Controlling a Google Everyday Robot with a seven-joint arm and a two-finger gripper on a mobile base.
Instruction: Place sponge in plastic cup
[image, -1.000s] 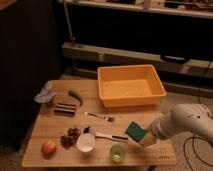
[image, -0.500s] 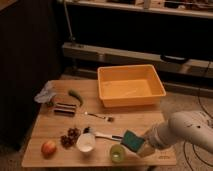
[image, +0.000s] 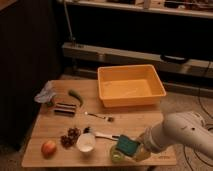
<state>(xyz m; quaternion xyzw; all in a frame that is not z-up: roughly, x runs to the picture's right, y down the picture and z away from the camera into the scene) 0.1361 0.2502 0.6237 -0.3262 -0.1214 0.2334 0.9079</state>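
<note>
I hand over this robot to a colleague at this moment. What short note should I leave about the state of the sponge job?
Gripper: at the front right part of the table, shut on the sponge.
Sponge: held tilted just above the plastic cup, not inside it.
Plastic cup: upright near the table's front edge, right of the white cup.
Done: sponge is grasped and is at the cup.
Left: lower the sponge into the cup, open the gripper, withdraw the arm.
</note>
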